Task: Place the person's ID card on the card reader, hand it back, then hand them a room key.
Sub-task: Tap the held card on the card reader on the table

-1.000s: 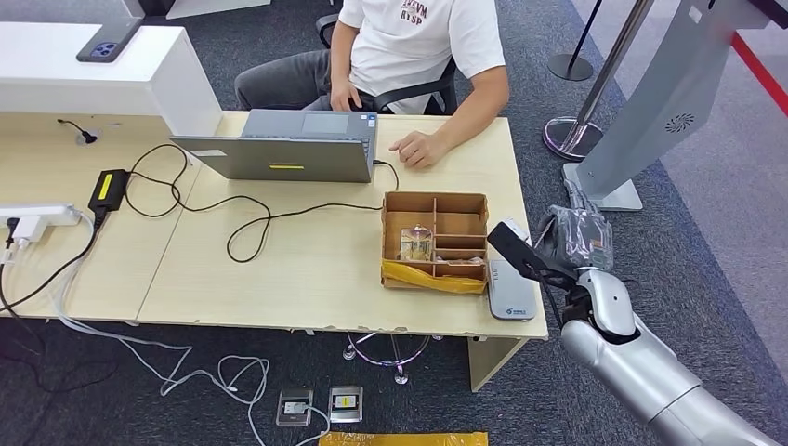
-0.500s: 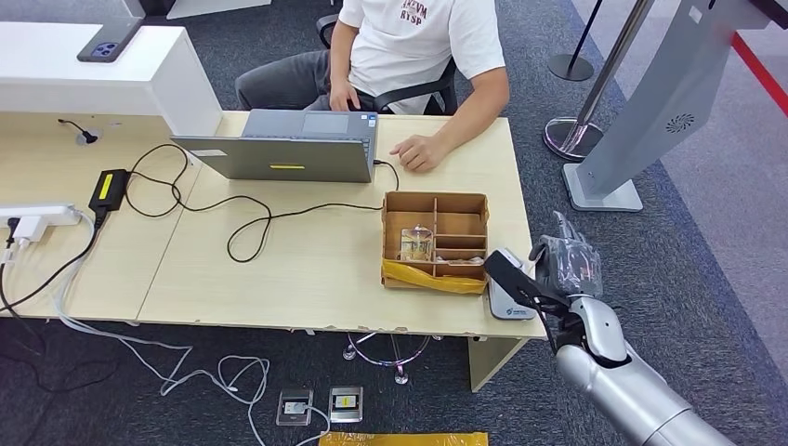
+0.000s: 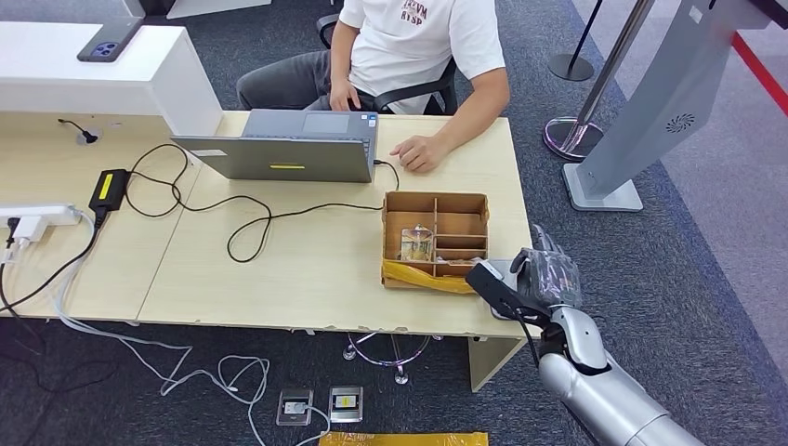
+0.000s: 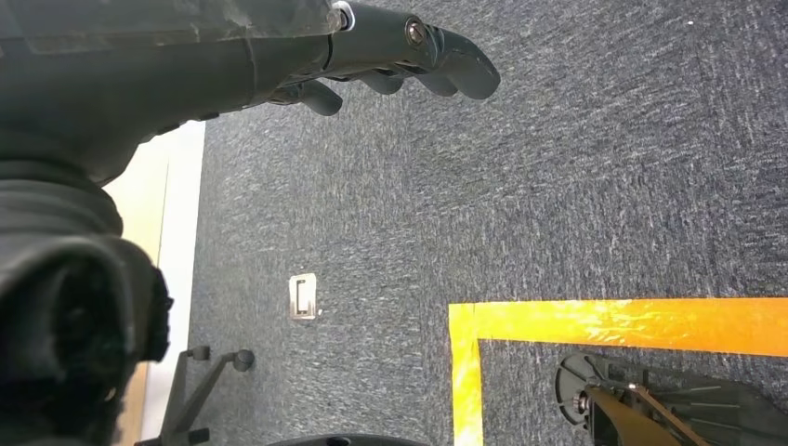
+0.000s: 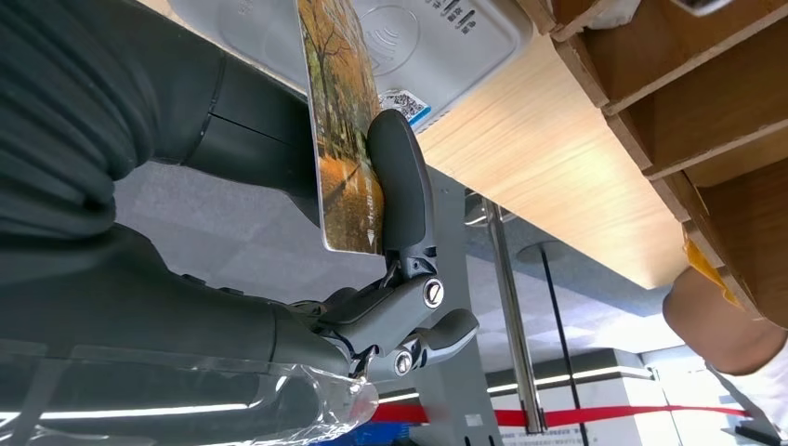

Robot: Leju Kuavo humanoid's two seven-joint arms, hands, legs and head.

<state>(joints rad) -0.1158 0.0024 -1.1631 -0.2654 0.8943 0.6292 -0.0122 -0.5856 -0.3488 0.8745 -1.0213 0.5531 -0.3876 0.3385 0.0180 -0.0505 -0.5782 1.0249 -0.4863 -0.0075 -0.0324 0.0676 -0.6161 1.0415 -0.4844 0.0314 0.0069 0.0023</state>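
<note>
Your right hand (image 3: 537,279), lower right of frame, pinches the ID card (image 5: 342,139) just above the card reader (image 5: 437,42): placing, returning and key handover all remain.

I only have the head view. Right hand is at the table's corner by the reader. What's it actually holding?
Observer: The right hand pinches a card printed with an autumn tree scene, a finger pressed on its face.
Operator: Is it on the reader?
Observer: Its edge is over the white card reader; contact I cannot tell.
Operator: Left hand?
Observer: The left hand hangs over grey carpet with yellow floor tape, fingers extended, holding nothing.
</note>
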